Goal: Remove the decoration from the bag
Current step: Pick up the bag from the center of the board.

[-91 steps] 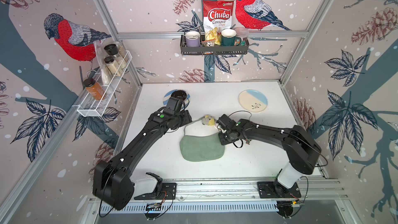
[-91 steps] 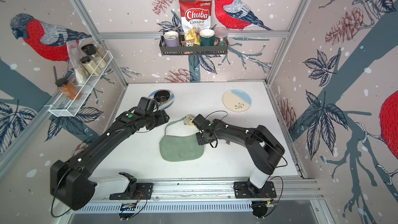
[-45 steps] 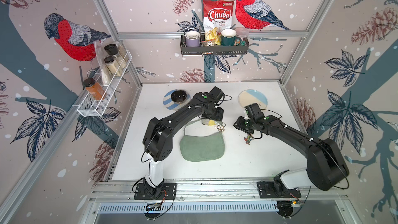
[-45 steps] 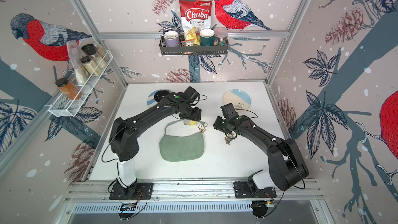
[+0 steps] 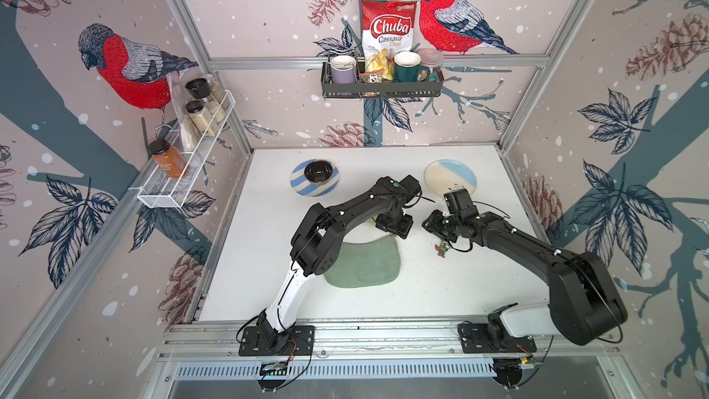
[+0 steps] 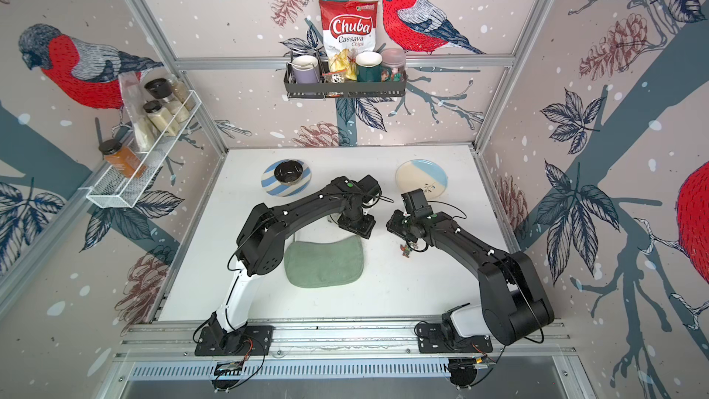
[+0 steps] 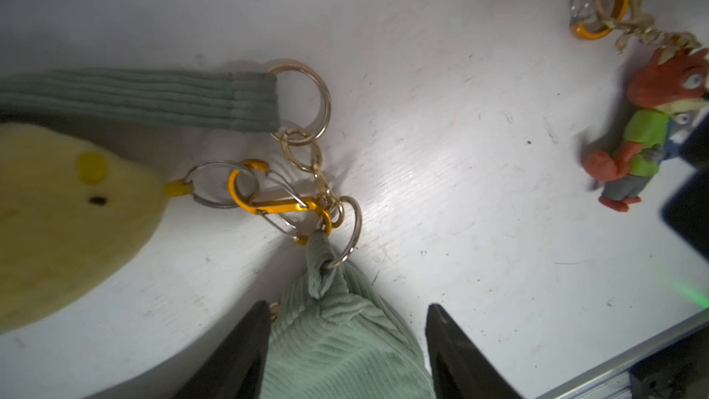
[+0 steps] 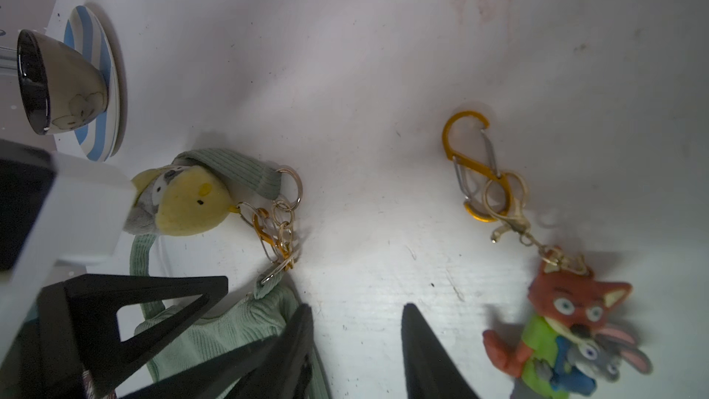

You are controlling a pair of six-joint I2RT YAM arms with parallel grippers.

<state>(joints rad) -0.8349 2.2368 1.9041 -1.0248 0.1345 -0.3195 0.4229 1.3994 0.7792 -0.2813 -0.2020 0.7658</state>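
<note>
Where boxed in by bird-print wallpaper walls [image 5: 268,13], shows a white counter [image 5: 441,293] with the sage-green corduroy crescent bag [image 5: 364,266] flat near its middle, a yellow plush chick charm [image 7: 57,224] clipped to its rings. Straddles the bag's corner with the left gripper [image 7: 347,305], jaws apart, pinch unclear. Poises the right gripper [image 8: 355,308] partly open, empty, beside a loose orange fox figurine keychain [image 8: 568,320].

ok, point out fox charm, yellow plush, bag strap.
fox charm [image 8: 575,297]: right wrist view, on its orange face.
yellow plush [image 7: 65,216]: left wrist view, on its body.
bag strap [image 7: 134,97]: left wrist view, mid ribbed fabric.
</note>
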